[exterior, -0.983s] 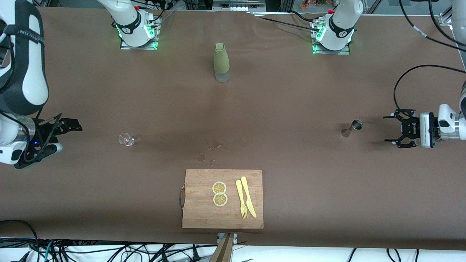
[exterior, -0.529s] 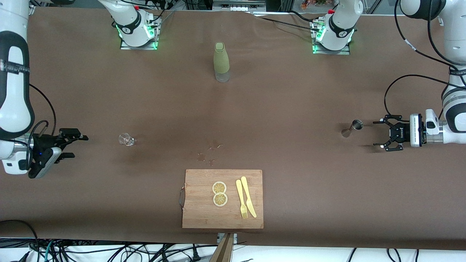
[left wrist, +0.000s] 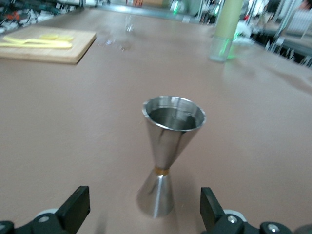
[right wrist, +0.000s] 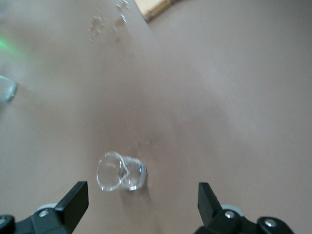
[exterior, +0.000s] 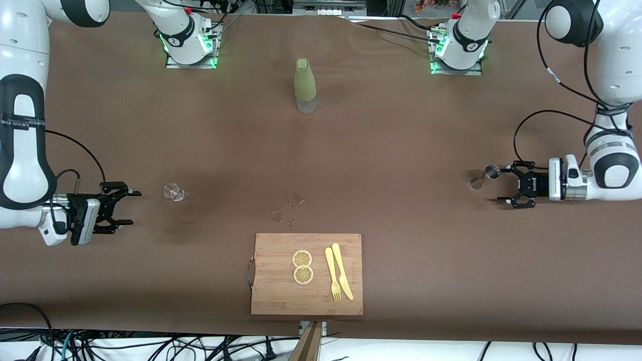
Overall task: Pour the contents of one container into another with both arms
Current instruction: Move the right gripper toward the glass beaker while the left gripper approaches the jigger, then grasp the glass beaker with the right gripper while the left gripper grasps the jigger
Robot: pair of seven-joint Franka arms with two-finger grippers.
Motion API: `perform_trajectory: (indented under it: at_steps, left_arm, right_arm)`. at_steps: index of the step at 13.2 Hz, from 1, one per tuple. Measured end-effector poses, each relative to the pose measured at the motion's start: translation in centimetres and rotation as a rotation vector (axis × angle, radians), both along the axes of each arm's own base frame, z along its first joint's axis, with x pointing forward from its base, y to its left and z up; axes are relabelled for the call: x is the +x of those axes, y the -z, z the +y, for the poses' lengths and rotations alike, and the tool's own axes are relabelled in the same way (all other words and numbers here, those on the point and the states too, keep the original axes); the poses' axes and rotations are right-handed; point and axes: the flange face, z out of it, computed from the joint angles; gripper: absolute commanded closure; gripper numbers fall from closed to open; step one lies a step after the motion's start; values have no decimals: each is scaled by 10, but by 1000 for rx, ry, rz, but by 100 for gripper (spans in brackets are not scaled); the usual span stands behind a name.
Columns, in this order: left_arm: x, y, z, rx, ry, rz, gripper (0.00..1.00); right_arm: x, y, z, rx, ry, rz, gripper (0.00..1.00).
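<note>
From the front view, you had both arms low at the two ends of the table, each lined up on its container. Your left gripper [exterior: 512,183] stood wide open, holding nothing, just beside the steel jigger [exterior: 485,176]. Your right gripper [exterior: 123,207] was open and empty too, near the small clear glass [exterior: 174,192] but apart from it. The cutting board [exterior: 306,274] lay nearer the camera, the green bottle [exterior: 305,85] up between the bases.

In the left wrist view, the jigger [left wrist: 169,151] stood upright between your open fingers [left wrist: 75,208], untouched.

In the right wrist view, the glass [right wrist: 120,171] sat ahead of your open fingers [right wrist: 73,202], not yet framed.

I judged this the approach step: next you needed to bracket each vessel squarely and close.
</note>
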Motion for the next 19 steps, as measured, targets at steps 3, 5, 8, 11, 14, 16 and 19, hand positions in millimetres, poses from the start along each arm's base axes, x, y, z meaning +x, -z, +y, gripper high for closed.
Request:
perform_trajectory:
  at_steps: [3, 5, 8, 11, 14, 16, 19]
  left_arm:
    - [-10, 25, -12, -101, 11, 6, 0]
    - [-11, 28, -14, -121, 22, 3, 0]
    - [-7, 23, -12, -148, 6, -59, 10]
    - [-5, 25, -11, -166, 1, -111, 27]
    - [-6, 27, -12, -168, 3, -114, 46]
    - [-6, 27, -12, -168, 4, -116, 50]
    - [-7, 26, -11, -175, 6, -115, 53]
  right_arm:
    - [-17, 35, -16, 89, -33, -32, 0]
    - [-26, 54, -26, 124, -52, -49, 0]
    - [-33, 70, -24, 182, -103, -101, 0]
    - [-41, 84, -14, 285, -171, -177, 0]
    - [-54, 107, -7, 383, -218, -221, 0]
    - [-62, 118, -7, 429, -233, -243, 0]
    - [-69, 128, -10, 463, -247, -278, 0]
